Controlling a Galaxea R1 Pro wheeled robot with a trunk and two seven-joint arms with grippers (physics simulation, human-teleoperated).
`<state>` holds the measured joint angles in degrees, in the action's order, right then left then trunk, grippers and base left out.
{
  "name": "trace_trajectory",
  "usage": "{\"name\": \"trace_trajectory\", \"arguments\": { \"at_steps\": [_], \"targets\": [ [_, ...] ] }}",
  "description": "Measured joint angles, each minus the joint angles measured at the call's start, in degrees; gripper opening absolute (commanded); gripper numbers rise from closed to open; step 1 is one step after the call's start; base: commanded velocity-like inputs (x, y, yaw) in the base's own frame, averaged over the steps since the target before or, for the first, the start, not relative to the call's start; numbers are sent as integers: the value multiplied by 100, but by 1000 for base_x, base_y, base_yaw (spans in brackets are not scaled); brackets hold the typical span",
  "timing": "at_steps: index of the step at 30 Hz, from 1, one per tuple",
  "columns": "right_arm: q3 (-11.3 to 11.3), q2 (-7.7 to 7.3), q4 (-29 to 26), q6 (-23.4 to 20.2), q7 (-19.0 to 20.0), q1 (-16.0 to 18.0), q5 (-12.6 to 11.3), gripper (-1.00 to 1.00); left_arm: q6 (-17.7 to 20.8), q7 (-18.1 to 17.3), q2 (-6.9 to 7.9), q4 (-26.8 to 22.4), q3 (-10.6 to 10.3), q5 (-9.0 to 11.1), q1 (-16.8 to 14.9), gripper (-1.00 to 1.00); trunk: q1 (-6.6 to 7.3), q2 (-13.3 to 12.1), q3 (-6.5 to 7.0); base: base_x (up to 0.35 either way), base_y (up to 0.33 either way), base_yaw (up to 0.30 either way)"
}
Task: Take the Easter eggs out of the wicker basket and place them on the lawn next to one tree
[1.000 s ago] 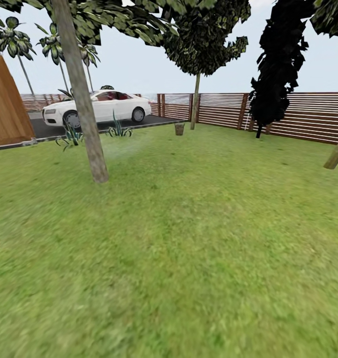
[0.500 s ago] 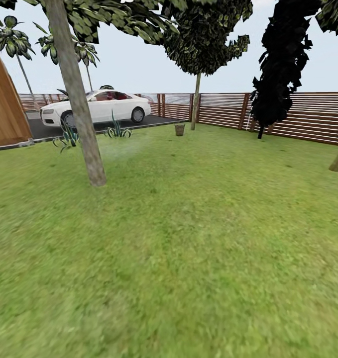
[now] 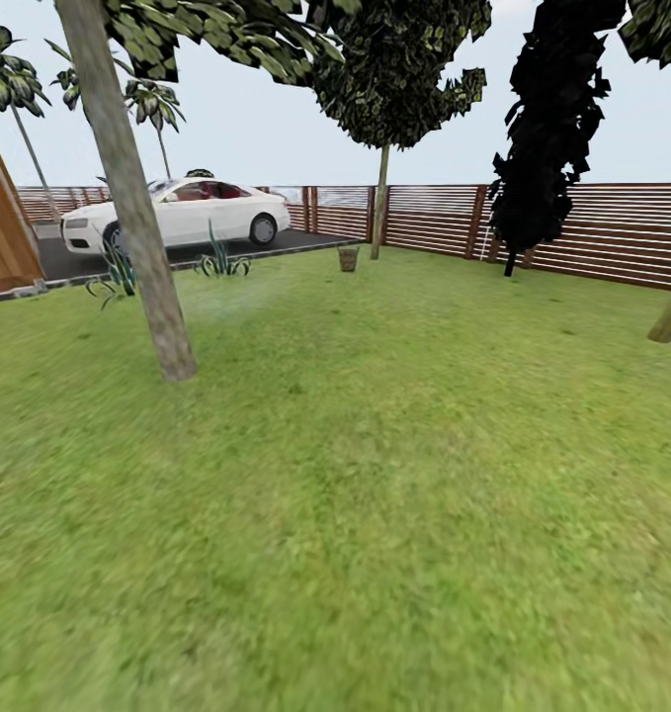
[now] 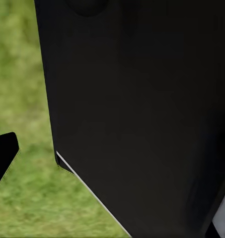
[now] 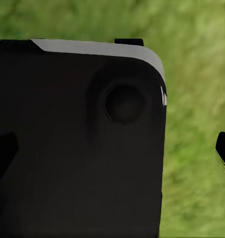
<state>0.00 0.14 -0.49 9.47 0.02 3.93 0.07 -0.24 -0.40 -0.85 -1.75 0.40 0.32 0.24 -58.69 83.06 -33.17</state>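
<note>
The lawn [image 3: 375, 475] spreads from near me to the far fence [image 3: 592, 232]. On the left stands the tree [image 3: 142, 257] with pale leaning trunk, and far behind it a white car [image 3: 177, 213] is on the driveway. Far in the middle, near the fence, a small brown basket [image 3: 348, 258] stands (too small to see any eggs). My wrist cameras see dark body panels and grass; whether my claws are open or closed, I cannot tell.

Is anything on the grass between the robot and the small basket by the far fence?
Nothing visible does. Open lawn runs up to the wicker basket near the fence; the grey-trunked tree stands off to the left of that line.
</note>
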Motion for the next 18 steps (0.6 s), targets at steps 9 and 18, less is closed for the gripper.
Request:
{"name": "trace_trajectory", "arguments": {
  "at_steps": [9, 18],
  "targets": [
    [9, 5, 0, 0, 4, 0, 17, 100, 0, 0, 0, 0, 0, 0, 0, 100, 0, 0, 0, 340, 0, -2],
    [15, 29, 9, -3, 0, 0, 18, 100, 0, 0, -2, 0, 0, 0, 0, 100, 0, 0, 0, 340, 0, 0]
  ]
}}
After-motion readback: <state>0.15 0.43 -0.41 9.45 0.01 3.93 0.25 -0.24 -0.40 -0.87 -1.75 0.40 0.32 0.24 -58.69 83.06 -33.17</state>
